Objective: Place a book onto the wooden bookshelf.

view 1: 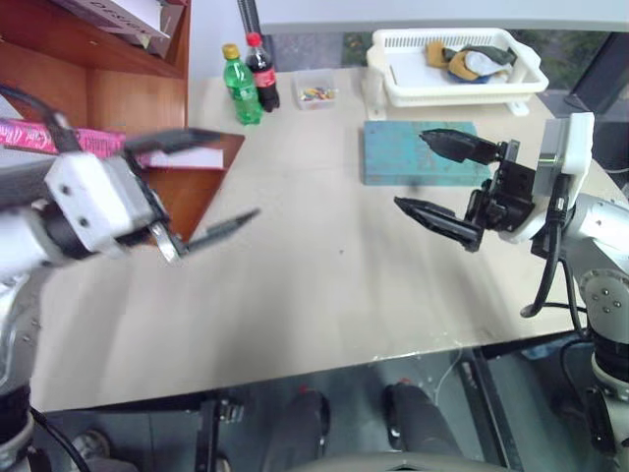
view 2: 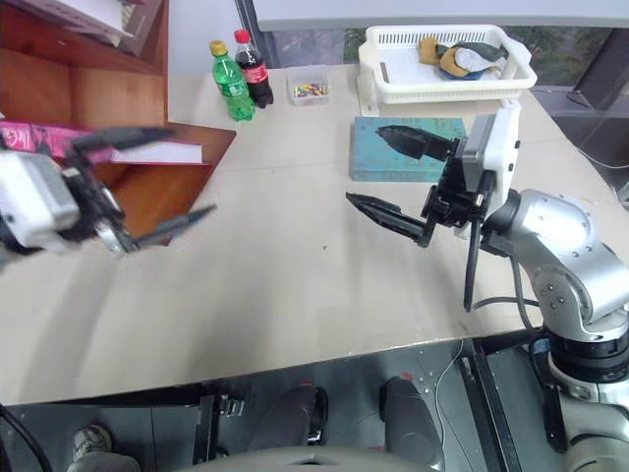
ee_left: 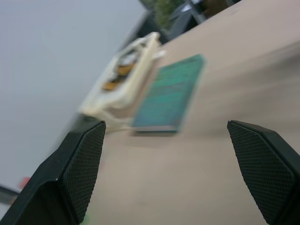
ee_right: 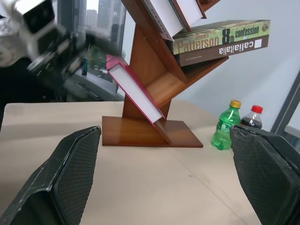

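Since the thick pink book (ee_right: 136,91) already leans on a slanted board of the reddish-brown wooden bookshelf (ee_right: 150,131), placement looks done; left end effector (view 1: 201,187) and right end effector (view 1: 442,177), both spread empty, should clear without nudging it.

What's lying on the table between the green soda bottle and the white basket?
A small clear box of colourful bits sits between the green bottle and the white basket, beside the cola bottle, as the left eye view shows.

light: even daylight | blur: left gripper (view 1: 201,187) smeared | shadows: soft
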`<action>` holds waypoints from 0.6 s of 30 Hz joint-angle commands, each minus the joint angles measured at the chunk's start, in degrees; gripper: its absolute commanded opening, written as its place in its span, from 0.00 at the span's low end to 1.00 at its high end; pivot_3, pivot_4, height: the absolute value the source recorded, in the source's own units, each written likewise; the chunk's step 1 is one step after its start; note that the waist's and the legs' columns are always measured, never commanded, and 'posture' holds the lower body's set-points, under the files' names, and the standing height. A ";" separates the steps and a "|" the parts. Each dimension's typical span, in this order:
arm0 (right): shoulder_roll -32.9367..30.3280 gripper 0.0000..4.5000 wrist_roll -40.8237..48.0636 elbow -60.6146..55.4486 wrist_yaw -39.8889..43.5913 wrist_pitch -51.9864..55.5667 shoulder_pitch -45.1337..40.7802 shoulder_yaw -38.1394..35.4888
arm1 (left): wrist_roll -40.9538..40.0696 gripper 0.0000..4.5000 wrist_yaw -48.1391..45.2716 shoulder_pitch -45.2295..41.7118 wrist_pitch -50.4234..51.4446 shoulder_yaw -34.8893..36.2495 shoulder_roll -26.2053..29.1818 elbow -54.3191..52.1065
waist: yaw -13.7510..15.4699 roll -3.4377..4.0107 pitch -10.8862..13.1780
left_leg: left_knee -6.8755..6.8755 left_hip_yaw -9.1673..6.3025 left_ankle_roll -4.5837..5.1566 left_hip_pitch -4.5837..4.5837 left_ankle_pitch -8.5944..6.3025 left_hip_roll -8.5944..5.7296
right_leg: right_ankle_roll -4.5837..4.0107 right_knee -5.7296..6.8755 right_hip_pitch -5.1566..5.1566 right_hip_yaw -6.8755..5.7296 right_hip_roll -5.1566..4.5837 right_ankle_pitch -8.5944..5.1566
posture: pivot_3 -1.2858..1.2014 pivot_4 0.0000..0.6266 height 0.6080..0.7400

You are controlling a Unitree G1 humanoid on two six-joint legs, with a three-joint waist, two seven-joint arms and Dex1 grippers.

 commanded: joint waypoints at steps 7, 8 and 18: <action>-1.76 1.00 0.44 -2.65 -1.13 0.08 0.58 -2.33 | -0.95 0.40 21.35 9.15 7.99 -4.95 -21.56 -6.02 | 0.96 -0.11 -0.04 | 0.07 -0.09 0.00 0.08 0.00 -0.03 | 0.01 0.02 0.16 -0.06 -0.06 0.01 | 0.52 0.24 1.00; -1.88 1.00 0.55 -2.78 -1.23 0.15 0.68 -2.40 | -0.15 0.31 24.01 8.14 8.22 -5.74 -23.42 -5.82 | 1.29 -0.10 -0.04 | 0.07 -0.11 0.00 0.09 0.00 -0.05 | 0.00 0.03 0.18 -0.07 -0.07 0.01 | 0.52 0.24 1.00; -2.31 1.00 1.06 -2.97 -2.15 1.19 -0.31 -1.97 | 13.08 0.02 41.52 -7.06 4.84 -13.55 -37.40 3.44 | 1.74 -0.24 -0.13 | 0.18 -0.19 0.00 0.18 0.00 -0.16 | 0.00 0.04 0.38 -0.14 -0.06 0.02 | 0.52 0.24 1.00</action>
